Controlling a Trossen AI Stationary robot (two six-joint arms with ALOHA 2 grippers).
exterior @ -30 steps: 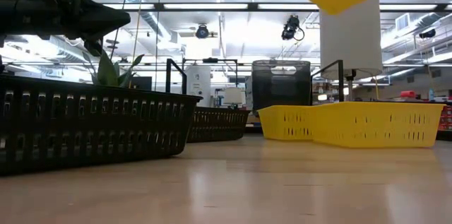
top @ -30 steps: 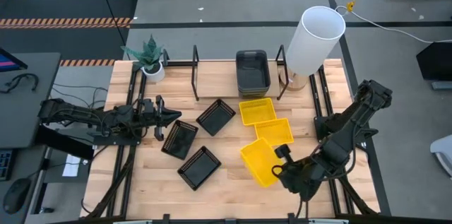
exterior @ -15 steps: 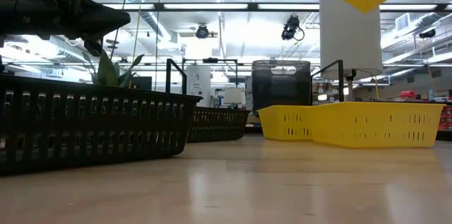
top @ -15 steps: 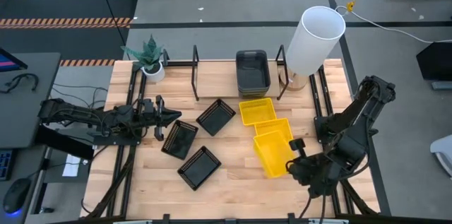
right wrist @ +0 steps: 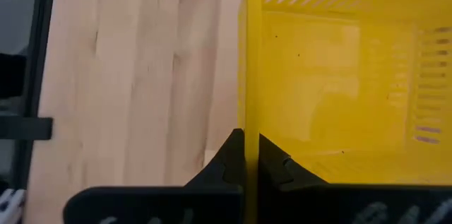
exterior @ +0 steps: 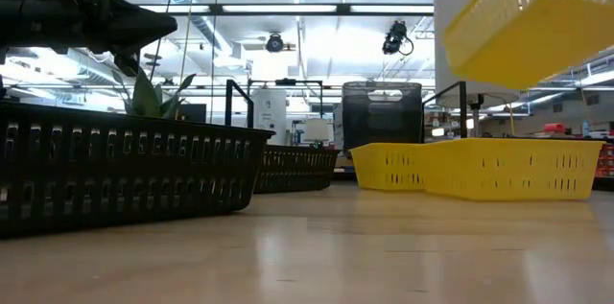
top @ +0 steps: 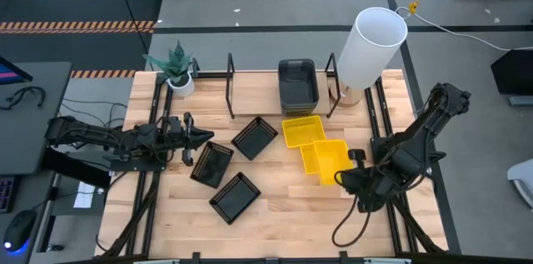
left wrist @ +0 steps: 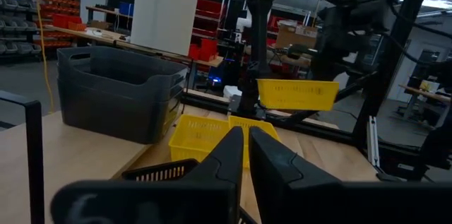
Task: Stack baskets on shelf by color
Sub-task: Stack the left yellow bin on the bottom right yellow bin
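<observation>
**Right gripper held a yellow basket in the air; left arm idle**

High view: the right gripper [top: 351, 174] was at the right side of the table, clamped on the near edge of a lifted yellow basket [top: 331, 161], which lay just left of and beyond it. That basket overlapped the two other yellow baskets [top: 301, 131] resting on the tabletop [top: 275, 197]. The stacked grey baskets [top: 298, 83] sat on the shelf [top: 258, 89] at the far side. Three black baskets [top: 235, 196] lay left of centre. The left gripper [top: 198, 137] waited at the left edge, fingers together.

Low view: the lifted yellow basket [exterior: 532, 16] hung tilted above the resting yellow pair [exterior: 480, 170].

Left wrist view: the left fingers [left wrist: 233, 153] were nearly touching, holding nothing.

Right wrist view: the right fingers [right wrist: 229, 157] pinched the yellow basket's wall [right wrist: 251, 54] edge-on.
</observation>
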